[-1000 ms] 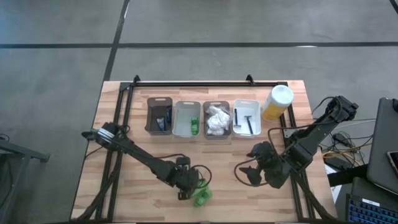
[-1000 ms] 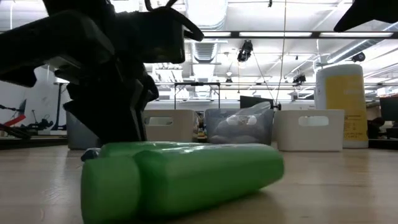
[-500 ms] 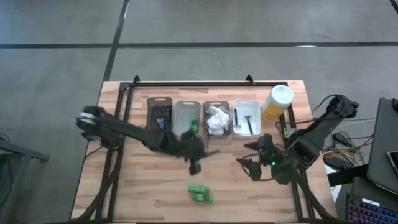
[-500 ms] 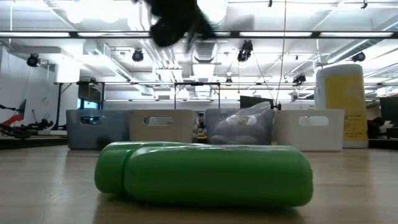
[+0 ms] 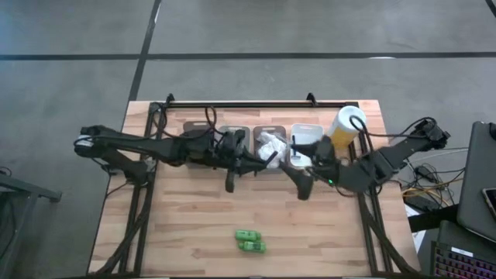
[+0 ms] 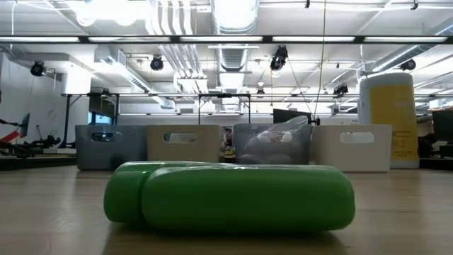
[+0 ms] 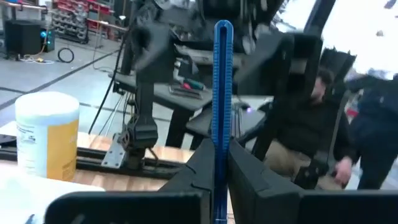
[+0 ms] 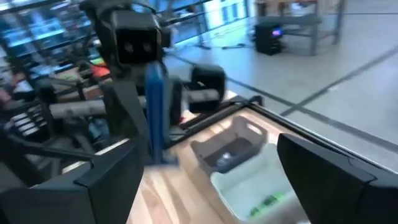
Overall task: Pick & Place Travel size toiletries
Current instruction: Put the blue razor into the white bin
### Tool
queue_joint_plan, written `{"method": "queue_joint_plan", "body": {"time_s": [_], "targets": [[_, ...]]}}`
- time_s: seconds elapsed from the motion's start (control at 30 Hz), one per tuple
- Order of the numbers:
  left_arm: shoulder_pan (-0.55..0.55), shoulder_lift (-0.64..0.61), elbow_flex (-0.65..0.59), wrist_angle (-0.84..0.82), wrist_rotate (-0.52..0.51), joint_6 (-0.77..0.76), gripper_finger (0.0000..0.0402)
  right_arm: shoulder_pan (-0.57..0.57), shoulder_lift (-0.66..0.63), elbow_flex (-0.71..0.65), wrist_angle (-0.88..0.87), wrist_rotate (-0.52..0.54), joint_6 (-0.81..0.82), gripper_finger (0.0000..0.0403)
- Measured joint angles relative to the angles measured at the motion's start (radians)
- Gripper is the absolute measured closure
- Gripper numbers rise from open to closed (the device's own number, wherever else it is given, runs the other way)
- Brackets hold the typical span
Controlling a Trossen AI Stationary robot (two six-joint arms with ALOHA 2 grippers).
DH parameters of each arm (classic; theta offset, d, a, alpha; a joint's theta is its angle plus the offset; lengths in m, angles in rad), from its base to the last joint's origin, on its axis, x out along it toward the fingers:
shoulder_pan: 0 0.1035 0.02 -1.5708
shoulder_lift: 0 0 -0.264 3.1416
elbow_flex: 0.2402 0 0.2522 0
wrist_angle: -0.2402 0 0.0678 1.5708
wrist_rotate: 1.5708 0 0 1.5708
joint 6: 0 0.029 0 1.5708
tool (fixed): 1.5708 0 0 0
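Two bright green bottles (image 5: 249, 241) lie side by side on the table near its near edge and fill the low view (image 6: 230, 198). No gripper is near them. My left gripper (image 5: 263, 160) reaches rightward over the row of bins and is shut on a thin blue stick (image 7: 222, 93). The right wrist view also shows that stick (image 8: 154, 112). My right gripper (image 5: 301, 186) hovers open just near of the white bin (image 5: 308, 143), facing the left gripper. White packets (image 5: 270, 147) fill one dark grey bin. My left gripper pinches the thin blue stick between its two fingers (image 7: 245, 171), at the stick's lower stretch (image 7: 219, 149). The stick stands crosswise to the fingers. Its long free end (image 7: 224, 31) sticks out past them. It is lifted clear of the table and the bins.
Four bins stand in a row at the far side: two dark grey ones, a light grey one and a white one. A tall yellow cylinder with a white cap (image 5: 345, 128) stands right of them. A seated person (image 7: 311, 124) shows beyond the table.
My left gripper rose from beside the green bottles at the near edge, swung to the far side over the bins, and now points rightward. My right gripper moved toward the far left, up to the bins. The green bottles turned slightly and lie level across the low view.
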State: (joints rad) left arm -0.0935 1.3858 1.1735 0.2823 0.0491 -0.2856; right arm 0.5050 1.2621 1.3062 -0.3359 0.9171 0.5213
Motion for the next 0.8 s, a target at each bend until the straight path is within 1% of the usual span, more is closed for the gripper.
{"method": "queue_joint_plan", "body": {"time_s": [0.07, 0.23, 0.37, 0.53, 0.63, 0.8], "targets": [[0.002, 0.004, -0.001, -0.002, 0.013, 0.032, 0.0379, -0.034, 0.004, 0.000, 0.054, -0.065, -0.063, 0.0059], [0.016, 0.003, 0.000, 0.013, 0.022, 0.084, 0.0379, -0.042, 0.005, 0.000, 0.100, -0.087, -0.181, 0.0078], [0.043, 0.006, -0.002, 0.012, 0.025, 0.093, 0.0379, -0.044, 0.005, 0.000, 0.100, -0.110, -0.185, 0.0087], [0.065, 0.032, -0.001, 0.065, 0.090, 0.083, 0.0379, -0.069, 0.016, -0.001, 0.102, -0.140, -0.181, 0.0096], [0.066, 0.056, -0.002, 0.073, 0.098, 0.074, 0.0379, -0.085, 0.017, -0.002, 0.103, -0.163, -0.172, 0.0103], [0.066, 0.079, -0.002, 0.121, 0.099, 0.049, 0.0379, -0.090, 0.025, -0.002, 0.099, -0.172, -0.158, 0.0133]]}}
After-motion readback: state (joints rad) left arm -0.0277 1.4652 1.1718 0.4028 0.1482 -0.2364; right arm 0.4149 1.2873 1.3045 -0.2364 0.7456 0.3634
